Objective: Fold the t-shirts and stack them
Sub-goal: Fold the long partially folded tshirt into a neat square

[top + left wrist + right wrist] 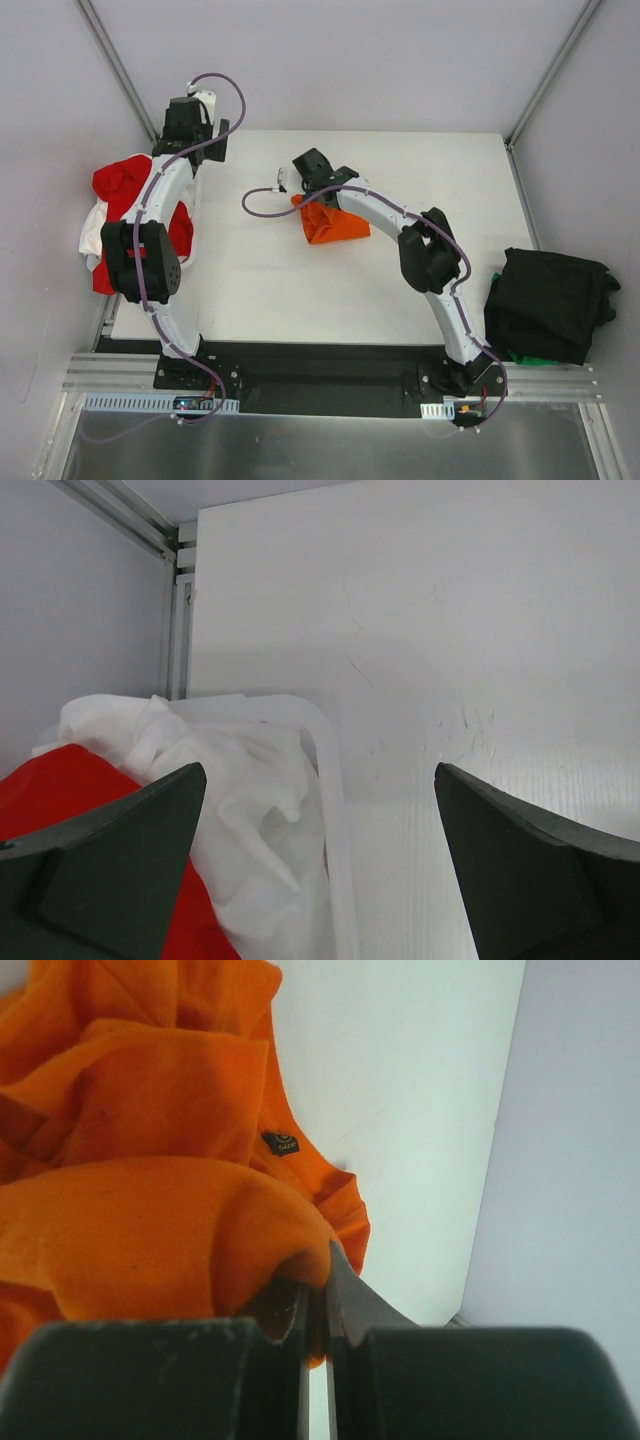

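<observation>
A crumpled t-shirt lies on the worktop at frame centre. A heap of t-shirts sits at its left edge, a folded stack at its right edge.

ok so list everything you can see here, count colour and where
table: 1, white, in front of the arms
bin: 1, white, table's left edge
orange t-shirt: 1, bright orange, bunched at table centre
red t-shirt: at least 1, red, in the bin
white t-shirt: 1, white, in the bin beside the red
black t-shirts: count unclear, black, pile at table's right edge
left gripper: 1, dark, open near the bin
right gripper: 1, dark, shut on the orange t-shirt
</observation>
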You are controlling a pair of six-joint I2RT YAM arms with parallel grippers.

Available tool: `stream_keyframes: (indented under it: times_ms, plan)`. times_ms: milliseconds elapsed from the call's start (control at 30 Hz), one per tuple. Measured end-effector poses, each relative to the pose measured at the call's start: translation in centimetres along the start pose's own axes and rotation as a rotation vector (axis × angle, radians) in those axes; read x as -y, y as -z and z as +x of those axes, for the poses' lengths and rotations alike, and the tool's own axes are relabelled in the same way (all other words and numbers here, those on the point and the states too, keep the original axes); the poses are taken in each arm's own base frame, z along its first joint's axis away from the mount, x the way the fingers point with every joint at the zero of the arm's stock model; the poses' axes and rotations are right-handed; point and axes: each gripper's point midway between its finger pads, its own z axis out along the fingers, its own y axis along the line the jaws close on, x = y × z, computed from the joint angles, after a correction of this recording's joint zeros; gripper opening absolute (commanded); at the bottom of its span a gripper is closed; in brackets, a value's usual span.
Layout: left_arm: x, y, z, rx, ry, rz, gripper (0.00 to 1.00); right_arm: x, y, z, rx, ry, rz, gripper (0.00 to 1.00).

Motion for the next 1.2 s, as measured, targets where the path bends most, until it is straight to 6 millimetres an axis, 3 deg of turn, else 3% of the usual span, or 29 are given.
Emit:
stream_keyframes:
  times_ms: [200, 300, 333, 400, 500, 700, 1000, 1200]
  plan:
    - [0.0, 0.3, 0.0, 0.003, 0.0, 0.001, 0.99, 1.3, -1.0, -0.1, -0.005, 0.014, 0.058, 0.14]
    - [0.1, 0.2, 0.4, -0.005, -0.001, 0.006, 0.99, 2.1, -1.4, 0.1, -0.011, 0.014, 0.084, 0.34]
    - [0.2, 0.2, 0.5, -0.009, -0.002, 0.008, 0.99, 2.4, -1.5, 0.3, -0.017, 0.016, 0.094, 0.46]
    - [0.3, 0.1, 0.7, -0.014, -0.003, 0.011, 0.99, 2.9, -1.6, 0.6, -0.023, 0.011, 0.109, 0.56]
    - [0.3, 0.1, 0.8, -0.015, -0.003, 0.013, 0.99, 3.7, -1.7, 1.0, -0.029, 0.003, 0.135, 0.62]
    - [0.7, 0.0, 1.3, -0.023, -0.005, 0.031, 0.99, 4.3, -1.7, 1.0, -0.027, -0.012, 0.158, 0.64]
    - [0.8, 0.0, 1.4, -0.024, -0.005, 0.034, 0.99, 2.2, -1.3, 2.1, -0.048, 0.0, 0.122, 0.65]
    - [1.1, -0.1, 1.9, -0.036, -0.007, 0.044, 0.99, 3.0, -1.2, 2.2, -0.052, 0.0, 0.159, 0.65]
